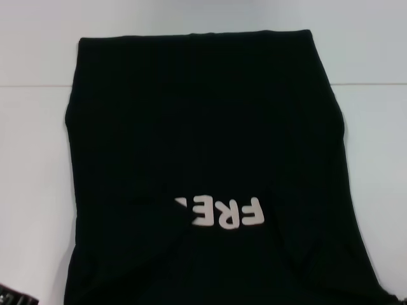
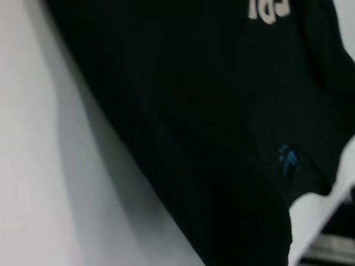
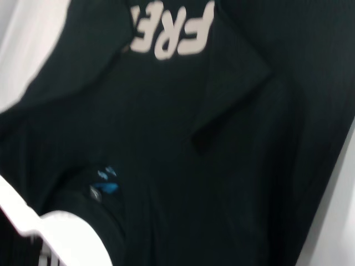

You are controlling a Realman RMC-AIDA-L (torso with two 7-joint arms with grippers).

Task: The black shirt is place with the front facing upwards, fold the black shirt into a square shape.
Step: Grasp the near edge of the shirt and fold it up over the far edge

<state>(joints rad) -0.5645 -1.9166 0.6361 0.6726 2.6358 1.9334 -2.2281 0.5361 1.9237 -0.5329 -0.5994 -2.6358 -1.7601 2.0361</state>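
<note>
Jaws of both grippers: closed; black shirt (image 1: 210,165) flat on white table (image 1: 32,190), lettering (image 1: 222,211) creased.

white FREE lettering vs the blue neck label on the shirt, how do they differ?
Colour: the lettering is white, the neck label blue.
Size: the lettering is large block print; the neck label is a small mark.
Visibility: the lettering shows in all three views, partly hidden by a fold in the head view; the neck label appears only in the wrist views.
Both sit on the black shirt.

White table (image 1: 38,159) w/ black shirt (image 1: 203,127) lying flat on it.
</note>
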